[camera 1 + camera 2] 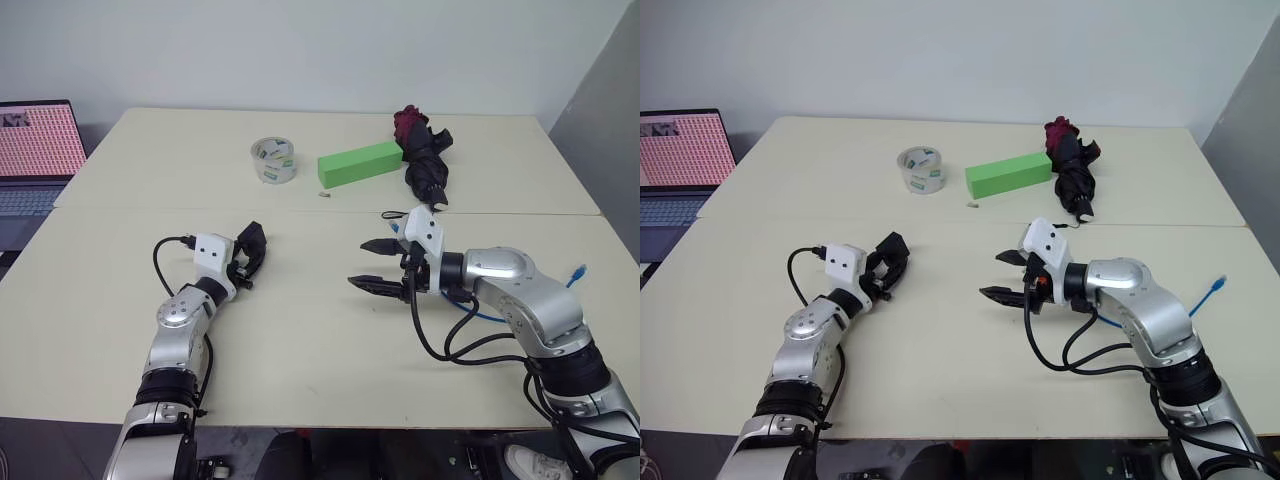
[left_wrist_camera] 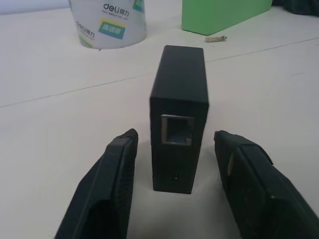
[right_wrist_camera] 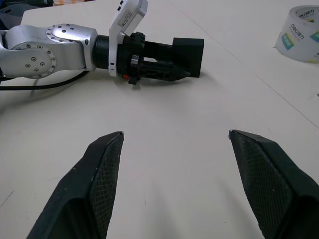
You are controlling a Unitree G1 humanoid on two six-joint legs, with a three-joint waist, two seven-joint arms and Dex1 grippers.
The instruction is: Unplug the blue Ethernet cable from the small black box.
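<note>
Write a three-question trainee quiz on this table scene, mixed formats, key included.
1. True or false: a plug sits in the black box's port.
2. The left end effector is: A) shut on the box, B) open with a finger on each side of the box, C) holding the tape roll.
3. What lies between the tape roll and the umbrella?

Key
1. False: the port is empty, and the blue cable lies by the right arm.
2. B
3. The green block.

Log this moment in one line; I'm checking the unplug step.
box: port empty, on table | left hand: open around box | right hand: open, empty | cable: beside right arm
</note>
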